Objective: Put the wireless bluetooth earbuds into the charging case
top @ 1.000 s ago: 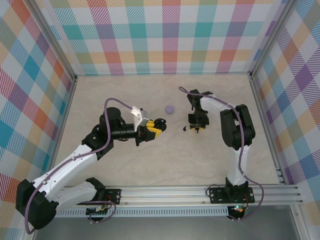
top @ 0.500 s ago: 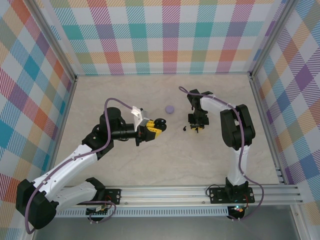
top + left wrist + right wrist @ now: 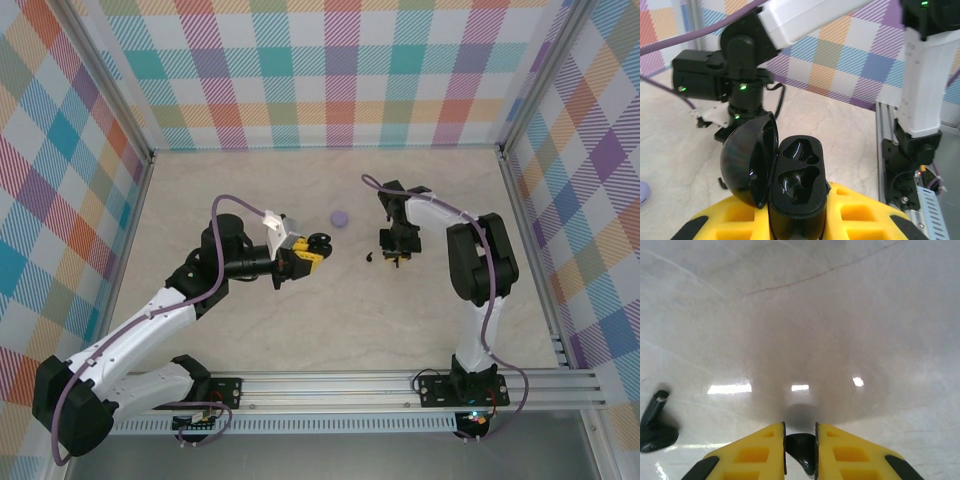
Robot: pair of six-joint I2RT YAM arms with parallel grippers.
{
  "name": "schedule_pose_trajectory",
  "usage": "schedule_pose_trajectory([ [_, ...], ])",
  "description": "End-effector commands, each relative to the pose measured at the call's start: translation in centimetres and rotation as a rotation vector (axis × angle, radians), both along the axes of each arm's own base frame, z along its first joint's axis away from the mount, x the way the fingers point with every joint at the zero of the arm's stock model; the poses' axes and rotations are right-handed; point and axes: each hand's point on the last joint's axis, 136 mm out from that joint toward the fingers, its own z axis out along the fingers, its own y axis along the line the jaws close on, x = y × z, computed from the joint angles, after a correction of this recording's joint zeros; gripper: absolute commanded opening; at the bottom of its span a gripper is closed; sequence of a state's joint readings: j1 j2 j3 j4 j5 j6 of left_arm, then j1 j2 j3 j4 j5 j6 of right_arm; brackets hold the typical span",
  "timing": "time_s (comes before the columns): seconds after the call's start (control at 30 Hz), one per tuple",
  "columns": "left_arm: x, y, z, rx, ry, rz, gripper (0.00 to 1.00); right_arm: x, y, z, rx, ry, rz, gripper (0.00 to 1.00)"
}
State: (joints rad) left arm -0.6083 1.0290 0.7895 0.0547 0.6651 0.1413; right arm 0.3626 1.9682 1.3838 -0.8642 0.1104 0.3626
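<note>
The left claw is staying clamped on the black charging case, holding it above the table near the table's middle. The lid is hanging open on the case's twelve o'clock side, and both sockets are showing empty. A lavender puck is sitting at one o'clock from the case, well apart from both claws. A loose black bud is lying on the table between the case and the right claw, just beside that claw at its nine o'clock. The right claw is the thing that has been changing: over the last second its fingers have been drawing together, and they are now pinching a second black earbud between their tips, low against the table. The pick is looking nearly made. The next move is probably calling for a lift and a carry toward nine o'clock, to the waiting case, and the small rounded bud is likely risking a slip if the pinch is shallow.
</note>
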Motion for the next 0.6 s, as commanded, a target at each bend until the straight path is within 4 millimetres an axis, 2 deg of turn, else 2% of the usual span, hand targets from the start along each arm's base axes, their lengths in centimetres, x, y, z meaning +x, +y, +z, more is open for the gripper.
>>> schedule_pose_trajectory([
  [0.0, 1.3, -0.1, -0.5, 0.002, 0.021, 0.077, 0.04, 0.2, 0.7, 2.5, 0.076, -0.076, -0.025, 0.18],
  [0.27, 3.3, -0.4, -2.6, 0.014, 0.106, 0.155, 0.04, 0.0, 3.3, 7.0, 0.288, -0.205, 0.001, 0.17],
  [0.57, 3.4, -1.0, -3.3, -0.019, 0.095, 0.127, 0.04, -0.3, 7.7, 14.5, 0.6, -0.397, 0.087, 0.17],
])
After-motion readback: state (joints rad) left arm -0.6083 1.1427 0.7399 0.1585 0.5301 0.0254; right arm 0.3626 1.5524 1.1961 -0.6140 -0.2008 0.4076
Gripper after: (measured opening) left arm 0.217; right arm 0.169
